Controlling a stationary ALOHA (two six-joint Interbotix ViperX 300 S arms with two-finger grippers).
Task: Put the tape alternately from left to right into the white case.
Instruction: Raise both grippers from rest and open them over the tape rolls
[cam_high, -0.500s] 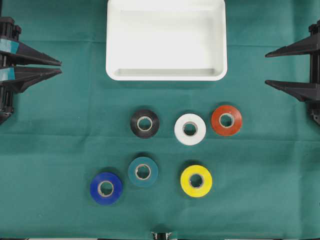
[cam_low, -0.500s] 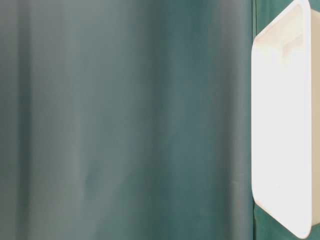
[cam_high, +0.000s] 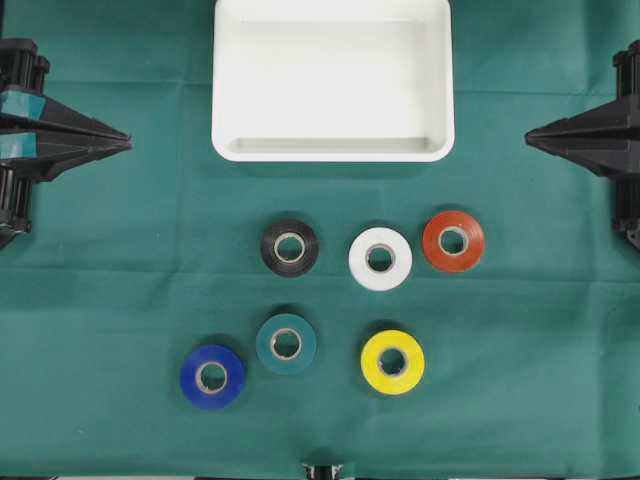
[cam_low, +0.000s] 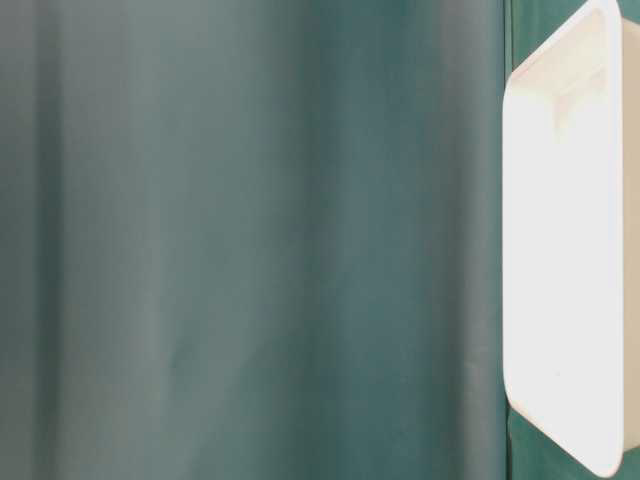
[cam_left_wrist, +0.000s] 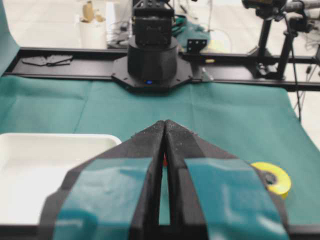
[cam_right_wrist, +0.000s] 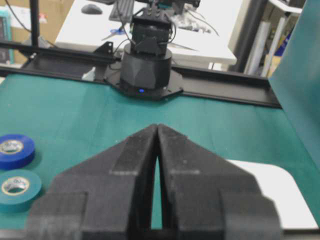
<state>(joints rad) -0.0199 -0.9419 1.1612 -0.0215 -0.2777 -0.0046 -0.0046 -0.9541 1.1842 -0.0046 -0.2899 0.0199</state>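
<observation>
Several tape rolls lie flat on the green cloth: black (cam_high: 290, 247), white (cam_high: 380, 259), red-orange (cam_high: 453, 241), blue (cam_high: 212, 377), teal (cam_high: 286, 344) and yellow (cam_high: 392, 362). The white case (cam_high: 228, 90) stands empty at the back middle, its rim (cam_low: 512, 240) also in the table-level view. My left gripper (cam_high: 126, 142) sits at the far left edge, shut, with nothing held. My right gripper (cam_high: 530, 135) sits at the far right edge, shut and empty. Both are well away from the rolls. The left wrist view catches the yellow roll (cam_left_wrist: 272, 176) and the case (cam_left_wrist: 60, 137); the right wrist view catches the blue (cam_right_wrist: 15, 149) and teal (cam_right_wrist: 19, 187) rolls.
A green cloth (cam_high: 120, 300) covers the table, with a green backdrop (cam_low: 250, 240) filling the table-level view. Each wrist view faces the opposite arm's black base (cam_left_wrist: 152, 60), (cam_right_wrist: 146, 67) on a black rail.
Both grippers have closed: half a second ago their fingers stood apart, now the tips meet. The rolls and the case have not moved.
</observation>
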